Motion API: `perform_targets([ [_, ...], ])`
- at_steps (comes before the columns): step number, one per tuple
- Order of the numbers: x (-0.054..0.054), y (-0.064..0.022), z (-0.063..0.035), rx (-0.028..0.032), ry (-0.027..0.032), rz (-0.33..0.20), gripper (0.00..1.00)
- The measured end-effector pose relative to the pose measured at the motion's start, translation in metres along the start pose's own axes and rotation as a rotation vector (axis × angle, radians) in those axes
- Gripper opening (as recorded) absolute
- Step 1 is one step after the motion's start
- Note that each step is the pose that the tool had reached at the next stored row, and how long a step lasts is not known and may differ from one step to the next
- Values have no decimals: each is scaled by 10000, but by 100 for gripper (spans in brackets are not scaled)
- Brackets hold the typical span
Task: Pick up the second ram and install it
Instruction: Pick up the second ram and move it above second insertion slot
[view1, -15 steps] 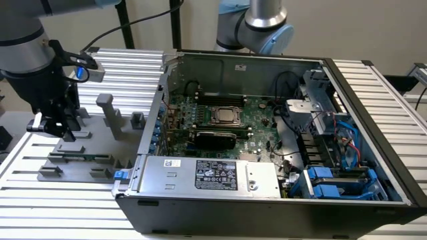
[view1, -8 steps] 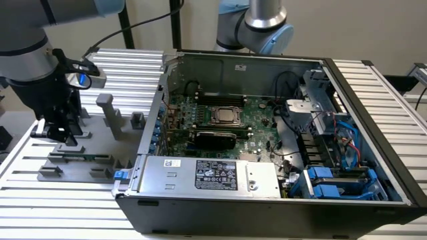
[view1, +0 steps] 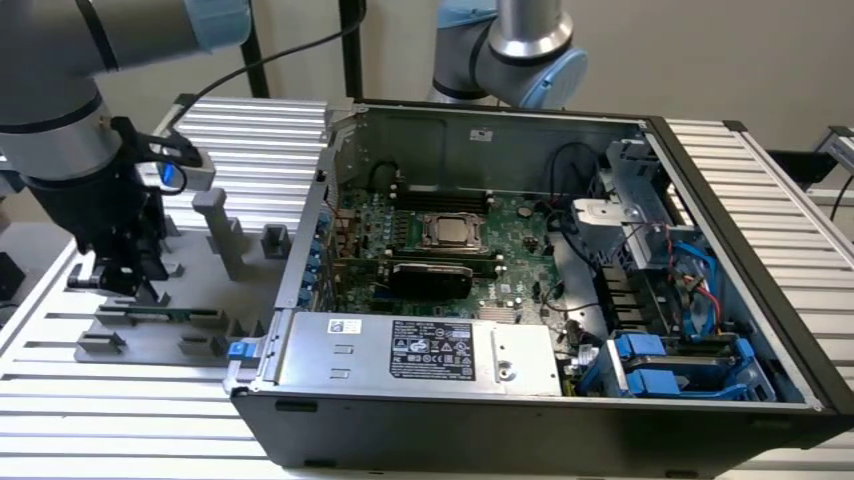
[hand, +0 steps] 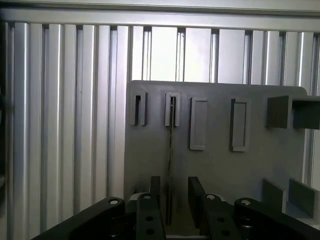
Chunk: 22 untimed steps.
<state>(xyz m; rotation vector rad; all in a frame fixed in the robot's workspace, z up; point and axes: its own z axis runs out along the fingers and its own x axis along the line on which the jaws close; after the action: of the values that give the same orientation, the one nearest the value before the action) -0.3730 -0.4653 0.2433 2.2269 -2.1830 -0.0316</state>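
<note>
Hovering low over the grey holder plate (view1: 200, 262) at about 8 o'clock in the exterior view, with the claw (view1: 131, 290) pointing straight down from the black wrist. Holding that claw (hand: 175, 189) open and clasping nothing, its two black fingers (hand: 155, 192) flanking the second ram (hand: 170, 160) with a sliver of plate (hand: 220, 170) showing on each side of the stick. Looking along the stick edge-on in the wrist view, thinning it to a dark line running from a slotted post (hand: 172, 109) into the gap between the fingers. Showing the second ram (view1: 158, 314) in the exterior view as a narrow green strip standing on its long edge in the plate's posts, running roughly from 9 to 3 o'clock, just at 6 o'clock of the claw. Resting the plate on the ribbed aluminium table (view1: 120, 400) (hand: 65, 125), off at 9 o'clock of the open computer case (view1: 467, 125). Baring, inside the case, the green motherboard (view1: 514, 225) with the CPU socket (view1: 451, 232) near its middle, long black memory slots (view1: 441, 193) at 12 o'clock of the socket, the silver power supply (view1: 414, 350) at 6 o'clock and blue drive brackets (view1: 667, 365) at about 4 o'clock.
</note>
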Motion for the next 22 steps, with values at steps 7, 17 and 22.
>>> perform_targets([
  [7,-2,64,129,1,-1,10,36],
  [17,-2,60,311,1,0,10,36],
  [22,-2,55,401,1,-4,15,36],
])
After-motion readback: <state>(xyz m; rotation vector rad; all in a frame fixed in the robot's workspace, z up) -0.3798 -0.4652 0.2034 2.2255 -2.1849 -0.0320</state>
